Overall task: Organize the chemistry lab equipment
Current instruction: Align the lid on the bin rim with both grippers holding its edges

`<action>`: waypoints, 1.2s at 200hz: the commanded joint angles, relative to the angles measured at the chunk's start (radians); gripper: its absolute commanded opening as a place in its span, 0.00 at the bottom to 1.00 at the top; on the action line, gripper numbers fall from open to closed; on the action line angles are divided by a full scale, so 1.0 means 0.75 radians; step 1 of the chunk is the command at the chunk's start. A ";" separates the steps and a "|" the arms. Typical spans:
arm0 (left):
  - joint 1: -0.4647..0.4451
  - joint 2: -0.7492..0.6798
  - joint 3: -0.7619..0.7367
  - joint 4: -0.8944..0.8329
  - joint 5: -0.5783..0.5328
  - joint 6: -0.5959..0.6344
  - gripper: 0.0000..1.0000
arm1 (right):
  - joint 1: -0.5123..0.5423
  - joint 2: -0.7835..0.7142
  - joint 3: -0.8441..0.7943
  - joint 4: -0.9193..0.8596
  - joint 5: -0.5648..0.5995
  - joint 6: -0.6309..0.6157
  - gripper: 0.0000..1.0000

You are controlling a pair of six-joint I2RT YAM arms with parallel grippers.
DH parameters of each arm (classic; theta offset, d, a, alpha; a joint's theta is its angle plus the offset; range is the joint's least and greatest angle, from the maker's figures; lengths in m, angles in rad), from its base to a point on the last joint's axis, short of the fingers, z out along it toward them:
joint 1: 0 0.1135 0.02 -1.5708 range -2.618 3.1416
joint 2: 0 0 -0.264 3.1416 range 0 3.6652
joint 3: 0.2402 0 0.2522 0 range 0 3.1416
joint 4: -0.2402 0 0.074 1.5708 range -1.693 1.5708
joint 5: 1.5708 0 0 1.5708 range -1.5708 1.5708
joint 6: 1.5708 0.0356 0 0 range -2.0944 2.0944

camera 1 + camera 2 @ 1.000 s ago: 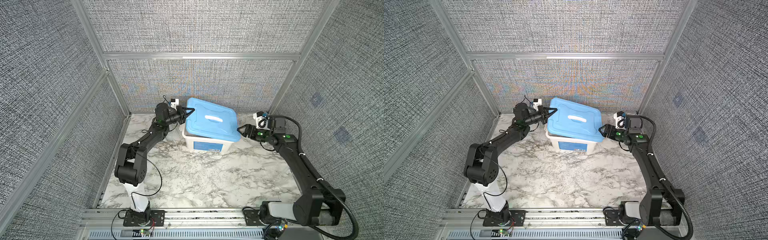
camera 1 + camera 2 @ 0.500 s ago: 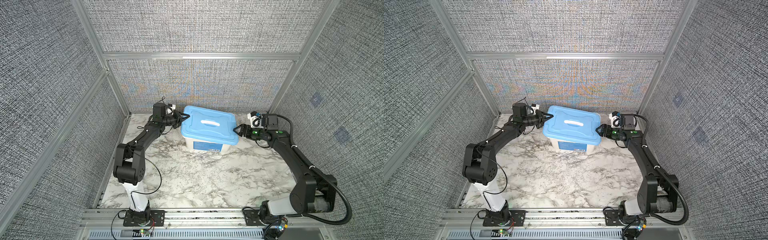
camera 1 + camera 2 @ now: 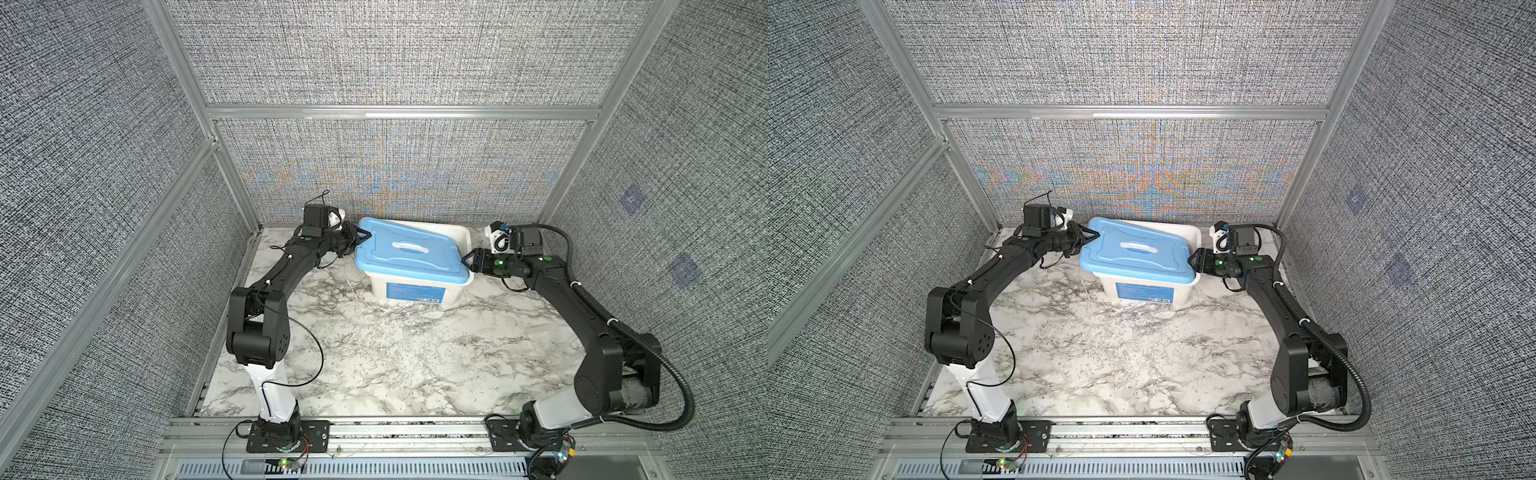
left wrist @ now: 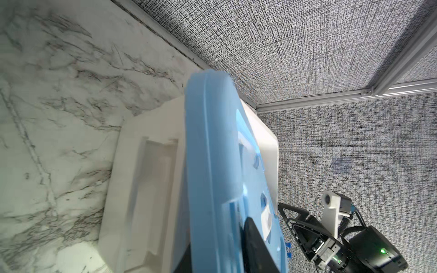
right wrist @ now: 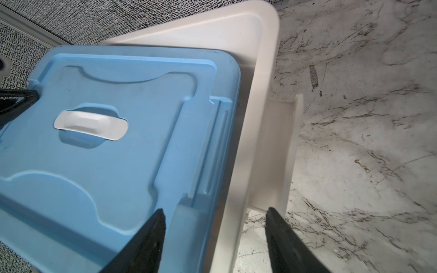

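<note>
The chemistry lab equipment is hidden from every view. A flat blue lid (image 3: 409,257) (image 3: 1138,257) with a white handle (image 5: 91,126) lies askew on the white tub (image 3: 415,291) (image 3: 1150,293), baring the tub's back right rim (image 5: 260,71). My left gripper (image 3: 360,239) (image 3: 1090,237) (image 4: 217,236) is at the lid's left end, with one finger on the lid's top (image 4: 212,165) and one under its edge. My right gripper (image 3: 468,259) (image 3: 1194,261) (image 5: 214,212) stands open, straddling the lid's right edge and the tub's rim with gaps on both sides.
The tub stands at the back of the marble table (image 3: 395,353), close to the grey back wall (image 3: 395,174). Side walls hem in both arms. A metal rail (image 3: 395,432) runs along the table's front edge.
The lid, lifted and tilted a second ago, came down onto the tub and now lies skewed. Both grippers came down at the lid's ends. The right jaws have narrowed a little.
</note>
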 commanded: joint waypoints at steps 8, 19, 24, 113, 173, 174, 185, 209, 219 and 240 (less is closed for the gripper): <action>-0.001 0.000 -0.023 -0.019 -0.051 0.147 0.27 | 0.008 -0.020 -0.010 0.029 0.022 0.004 0.65; 0.000 0.003 -0.028 -0.012 -0.060 0.175 0.27 | 0.012 -0.031 -0.021 0.039 0.020 0.006 0.65; 0.000 0.005 -0.028 -0.013 -0.064 0.186 0.27 | 0.014 -0.034 -0.025 0.043 0.020 0.009 0.65; -0.002 -0.021 -0.116 0.125 -0.073 0.229 0.29 | 0.052 -0.138 -0.074 0.053 -0.036 0.078 0.67; -0.002 -0.045 -0.133 0.029 -0.136 0.307 0.39 | 0.104 -0.205 -0.129 0.025 -0.027 0.082 0.67; -0.002 -0.045 -0.133 0.027 -0.137 0.306 0.39 | 0.105 -0.205 -0.130 0.025 -0.026 0.082 0.67; -0.002 -0.045 -0.136 0.021 -0.137 0.301 0.40 | 0.106 -0.206 -0.138 0.020 -0.021 0.083 0.67; 0.000 -0.048 -0.169 0.041 -0.151 0.305 0.42 | 0.123 -0.213 -0.157 0.012 -0.010 0.070 0.67; -0.001 -0.051 -0.174 0.041 -0.149 0.305 0.44 | 0.127 -0.213 -0.162 0.008 0.005 0.070 0.67; -0.003 -0.054 -0.176 0.037 -0.145 0.315 0.55 | 0.134 -0.219 -0.168 0.003 0.007 0.072 0.67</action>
